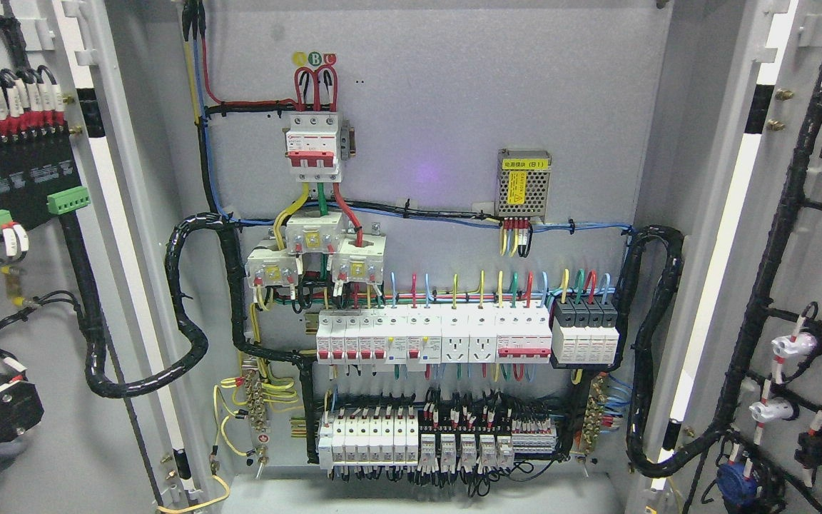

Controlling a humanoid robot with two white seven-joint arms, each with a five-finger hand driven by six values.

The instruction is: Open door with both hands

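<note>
Both doors of the electrical cabinet stand swung wide, the left door (40, 300) filling the left edge of my view and the right door (796, 285) the right edge, each showing its inner face. Only part of my left hand shows, at the lower left edge, so I cannot tell whether my fingers are spread or curled. On the left door's inner face sits a black terminal module (18, 178) with red-and-white wire ends above it and green connectors (68, 200) at its lower edge; a thick black wire loom (97, 335) runs from it down and across into the cabinet. The right door carries a branching black harness (760, 300) leading to white lamp backs (793, 348) and a blue fitting (736, 482) low down. Between the doors the grey back panel (454, 86) lies in plain sight: a red-handled main breaker (315, 146) near the top, three white current transformers (315, 250) below it, a small mesh-cased power supply with a yellow label (523, 183) to the right, a row of white breakers and sockets (432, 339) across the middle, and a lower row of breakers and relays (418, 439) near the cabinet floor.
</note>
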